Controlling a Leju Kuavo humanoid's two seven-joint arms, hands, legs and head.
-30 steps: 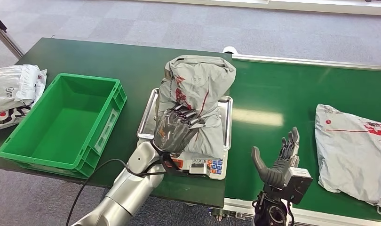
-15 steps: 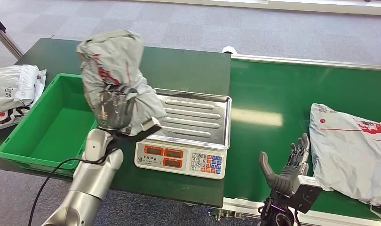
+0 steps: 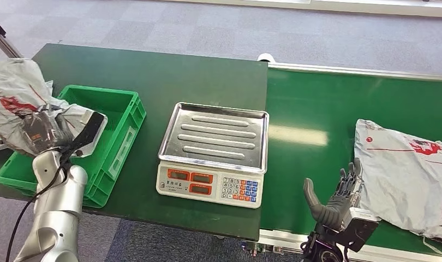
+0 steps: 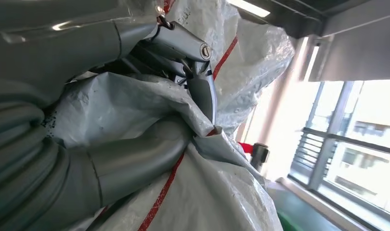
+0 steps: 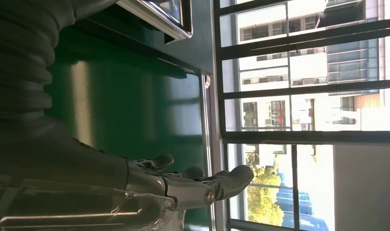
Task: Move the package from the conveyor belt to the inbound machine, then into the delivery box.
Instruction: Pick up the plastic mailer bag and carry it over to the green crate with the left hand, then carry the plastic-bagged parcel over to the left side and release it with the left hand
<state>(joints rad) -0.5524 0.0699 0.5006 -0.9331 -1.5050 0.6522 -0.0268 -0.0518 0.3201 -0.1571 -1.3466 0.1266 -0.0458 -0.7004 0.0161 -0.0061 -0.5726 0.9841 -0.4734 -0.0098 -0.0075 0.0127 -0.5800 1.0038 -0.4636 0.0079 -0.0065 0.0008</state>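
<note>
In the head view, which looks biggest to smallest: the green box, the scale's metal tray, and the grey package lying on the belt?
1. Green box, though partly hidden by the held package.
2. Package on the belt, though cut off by the frame.
3. Metal tray.

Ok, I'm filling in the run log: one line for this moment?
left hand: holds grey package above green box's left end | right hand: open over conveyor belt | scale tray: bare

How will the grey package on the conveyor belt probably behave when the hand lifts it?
The grey package lies flat and wrinkled, so it is probably soft and will sag. Its plastic skin looks smooth, perhaps slippery. It should not roll.
</note>
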